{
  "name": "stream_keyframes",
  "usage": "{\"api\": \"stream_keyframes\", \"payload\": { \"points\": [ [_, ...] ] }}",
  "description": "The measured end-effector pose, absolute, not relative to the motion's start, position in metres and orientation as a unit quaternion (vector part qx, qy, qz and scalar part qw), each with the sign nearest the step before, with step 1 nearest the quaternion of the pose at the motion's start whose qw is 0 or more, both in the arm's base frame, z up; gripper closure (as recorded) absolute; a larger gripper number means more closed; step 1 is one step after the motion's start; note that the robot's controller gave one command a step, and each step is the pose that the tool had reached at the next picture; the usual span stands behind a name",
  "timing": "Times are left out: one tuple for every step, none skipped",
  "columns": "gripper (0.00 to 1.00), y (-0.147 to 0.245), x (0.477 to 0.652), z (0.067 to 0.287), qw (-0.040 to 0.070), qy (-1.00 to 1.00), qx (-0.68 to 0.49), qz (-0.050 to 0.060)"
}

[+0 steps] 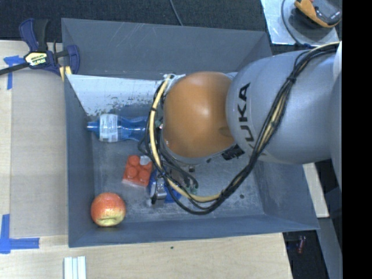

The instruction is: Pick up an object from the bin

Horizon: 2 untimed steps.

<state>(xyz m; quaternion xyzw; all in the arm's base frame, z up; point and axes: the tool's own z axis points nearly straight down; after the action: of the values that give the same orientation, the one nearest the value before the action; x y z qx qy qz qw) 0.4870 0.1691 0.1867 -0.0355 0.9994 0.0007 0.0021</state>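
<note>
My gripper (pixel 156 194) reaches down into the front middle of the bin, mostly hidden under the arm's orange cover. Just to its left lies a red-orange toy brick (pixel 137 171) with round studs on top. A small blue thing (pixel 167 194) shows right beside the gripper; I cannot tell what it is or whether it is held. A red and yellow apple (pixel 108 208) rests in the front left corner. A clear blue plastic bottle (pixel 118 127) with a white label lies on its side at the back left.
The arm and its cover hide the middle and right of the bin floor. Yellow and black cables loop round the cover, down to the gripper. Bare floor shows between the apple and the bottle.
</note>
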Motion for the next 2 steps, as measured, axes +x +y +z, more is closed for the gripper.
{"api": "stream_keyframes", "payload": {
  "points": [
    [0.0,0.141,0.498,0.156,0.003,0.998,-0.061,0.0],
    [1.0,0.153,0.495,0.149,0.001,0.996,-0.088,0.001]
  ]
}}
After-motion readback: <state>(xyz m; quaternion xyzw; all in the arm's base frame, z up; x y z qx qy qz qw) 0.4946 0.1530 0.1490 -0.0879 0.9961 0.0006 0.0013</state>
